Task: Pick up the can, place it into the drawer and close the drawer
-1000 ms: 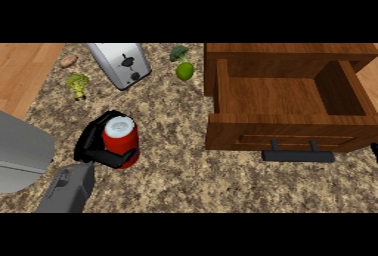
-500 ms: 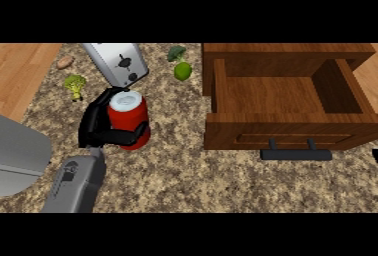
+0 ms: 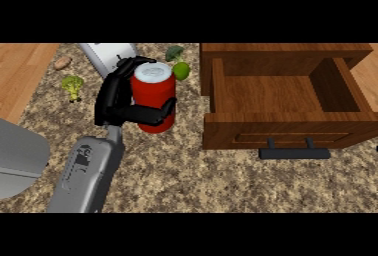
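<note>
The red can [image 3: 155,97] with a silver top stands upright, left of the open wooden drawer [image 3: 280,131]. My left hand [image 3: 111,102] is shut on the can from its left side. Its fingers curl round the far side and its thumb [image 3: 150,114] crosses the near side. The can's foot shows over the speckled counter [image 3: 184,175]; I cannot tell if it touches. The drawer's inside holds nothing, and its black handle [image 3: 294,152] faces me. My right hand is out of sight.
A white and grey toaster [image 3: 109,52] lies just behind the hand. A green lime [image 3: 181,71] and dark broccoli [image 3: 175,52] sit between can and drawer. Yellow-green broccoli [image 3: 72,86] and a potato [image 3: 63,62] are far left. A grey rounded shape [image 3: 18,160] fills the left edge.
My left hand has carried the can farther from me and to the right, closer to the drawer. The can looks larger now. The drawer stays open as before.
</note>
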Controlling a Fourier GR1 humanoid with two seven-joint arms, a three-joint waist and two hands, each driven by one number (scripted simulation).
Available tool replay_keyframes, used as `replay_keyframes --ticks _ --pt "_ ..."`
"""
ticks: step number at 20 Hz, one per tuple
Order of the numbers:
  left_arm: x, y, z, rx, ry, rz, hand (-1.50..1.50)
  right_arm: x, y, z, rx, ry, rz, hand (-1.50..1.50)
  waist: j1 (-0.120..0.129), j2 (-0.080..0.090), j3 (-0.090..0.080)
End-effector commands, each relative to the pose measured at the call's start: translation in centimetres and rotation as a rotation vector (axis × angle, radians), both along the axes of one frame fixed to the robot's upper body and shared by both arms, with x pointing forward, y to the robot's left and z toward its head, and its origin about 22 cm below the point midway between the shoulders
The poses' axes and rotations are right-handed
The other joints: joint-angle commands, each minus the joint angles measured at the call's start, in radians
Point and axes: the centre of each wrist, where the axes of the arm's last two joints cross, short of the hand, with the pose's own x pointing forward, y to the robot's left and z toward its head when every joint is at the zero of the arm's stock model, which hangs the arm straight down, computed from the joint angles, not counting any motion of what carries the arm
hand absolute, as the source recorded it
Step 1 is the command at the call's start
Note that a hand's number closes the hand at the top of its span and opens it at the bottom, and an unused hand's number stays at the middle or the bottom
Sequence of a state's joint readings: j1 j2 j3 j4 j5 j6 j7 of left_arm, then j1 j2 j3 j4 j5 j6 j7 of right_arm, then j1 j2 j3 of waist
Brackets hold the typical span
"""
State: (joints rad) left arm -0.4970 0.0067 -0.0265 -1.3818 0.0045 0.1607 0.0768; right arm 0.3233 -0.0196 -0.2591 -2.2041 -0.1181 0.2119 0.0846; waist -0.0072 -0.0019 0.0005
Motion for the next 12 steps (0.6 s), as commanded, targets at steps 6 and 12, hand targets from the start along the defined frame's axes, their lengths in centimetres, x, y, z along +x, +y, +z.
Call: replay_keyframes --ticks 6,12 --pt "1.2 -7.6 8.3 0.051 -0.052 -0.047 1.5 0.3 -0.5 -0.5 0.0 -0.01 -0.01 -1.5 -0.004 0.0 0.0" --pt "3.7 -10.4 11.0 0.051 -0.077 -0.036 1.5 0.0 -0.2 -0.8 0.014 0.002 -0.009 -1.5 -0.012 0.003 0.0"
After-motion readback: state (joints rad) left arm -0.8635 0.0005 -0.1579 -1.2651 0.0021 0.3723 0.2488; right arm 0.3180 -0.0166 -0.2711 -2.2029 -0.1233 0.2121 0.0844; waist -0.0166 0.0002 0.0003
